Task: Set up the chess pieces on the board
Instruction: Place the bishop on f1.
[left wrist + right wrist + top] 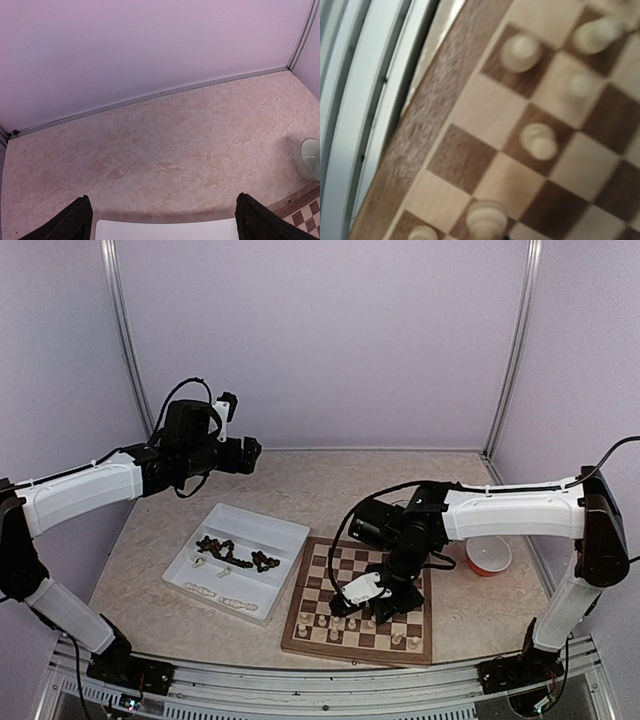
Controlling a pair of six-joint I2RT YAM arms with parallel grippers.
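Right tool (383, 608) above checkered wooden board (350, 653), rounded cream pieces (538, 141)

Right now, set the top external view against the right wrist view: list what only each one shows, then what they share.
Only the top external view shows the white tray with dark pieces in it, the red bowl, the left gripper raised at far left, and the right gripper low over the board. Only the right wrist view shows, though blurred, the grain of the board's rim and single rounded tops, one per square. Both show the board and cream pieces standing on it.
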